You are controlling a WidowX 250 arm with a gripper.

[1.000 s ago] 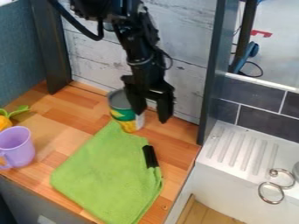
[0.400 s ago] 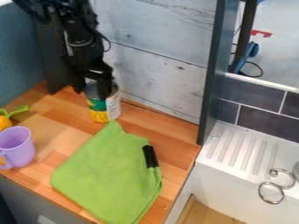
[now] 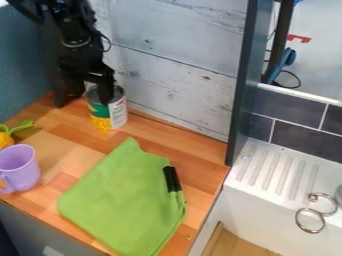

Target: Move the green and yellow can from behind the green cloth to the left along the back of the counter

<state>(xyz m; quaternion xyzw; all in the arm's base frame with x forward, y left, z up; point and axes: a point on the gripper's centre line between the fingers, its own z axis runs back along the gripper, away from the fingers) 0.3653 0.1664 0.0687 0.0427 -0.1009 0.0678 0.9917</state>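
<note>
the gripper [image 3: 83, 102] is at the back left of the counter [image 3: 137, 128], its fingers well apart, one overlapping the top of the can [image 3: 117, 113]. i can't tell if it presses on the rim or reaches inside; no firm hold shows. the can is upright near the counter's back edge. the green cloth [image 3: 127, 200] lies towards the front right edge, the purple cup [image 3: 22, 172] by the front left edge. the step in hand looks like sliding the can left along the back of the counter with spread fingers; the next move calls for a steady, level path, clear of the rim, so it doesn't tip.
</note>
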